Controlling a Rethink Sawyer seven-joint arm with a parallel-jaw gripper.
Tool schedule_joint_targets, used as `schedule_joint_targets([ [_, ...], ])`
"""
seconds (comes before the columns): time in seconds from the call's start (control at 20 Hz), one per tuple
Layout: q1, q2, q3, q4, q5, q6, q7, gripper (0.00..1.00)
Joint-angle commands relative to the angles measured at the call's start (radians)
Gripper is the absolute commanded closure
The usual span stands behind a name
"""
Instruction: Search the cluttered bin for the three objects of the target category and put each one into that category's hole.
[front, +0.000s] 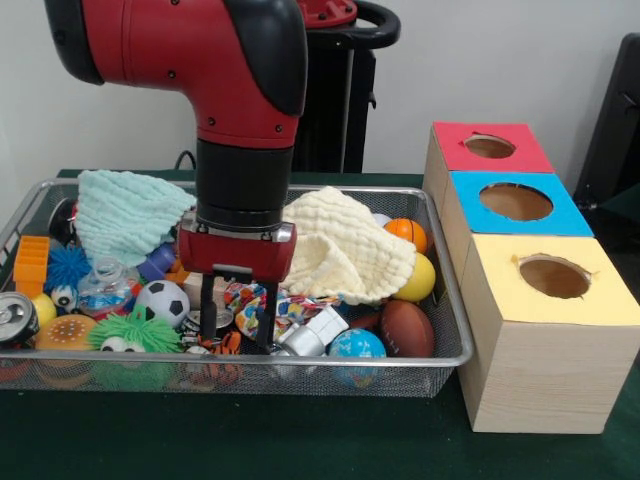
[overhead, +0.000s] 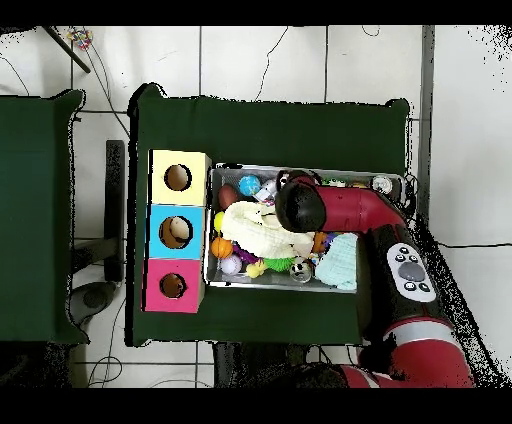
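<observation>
The bin (front: 300, 362) is a shallow silver wire-mesh basket full of toys; it also shows in the overhead view (overhead: 310, 168). My gripper (front: 238, 318) points straight down into the bin's front middle. It is open, with the fingers apart over a colourful crumpled cloth and small metal pieces. In the overhead view the arm (overhead: 300, 205) hides the gripper. The hole (front: 489, 146) in the red-topped box is at the far end of the row of boxes, right of the bin; it also shows in the overhead view (overhead: 172, 286).
The bin holds a mint cloth (front: 125, 212), a cream cloth (front: 340, 245), a soccer ball (front: 162, 300), a brown football (front: 406, 327), a globe ball (front: 356, 347), a yellow ball (front: 420, 278) and a can (front: 15, 318). A blue-topped box (front: 515, 202) and a yellow-topped box (front: 553, 277) stand nearer.
</observation>
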Motion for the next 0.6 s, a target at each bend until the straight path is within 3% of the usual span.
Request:
schedule_joint_targets([
  [0.05,-0.027,-0.016,-0.026,0.11,-0.056,-0.056,0.064,0.0],
  [0.6,-0.02,0.008,-0.046,0.089,-0.072,-0.155,0.069,0.0],
])
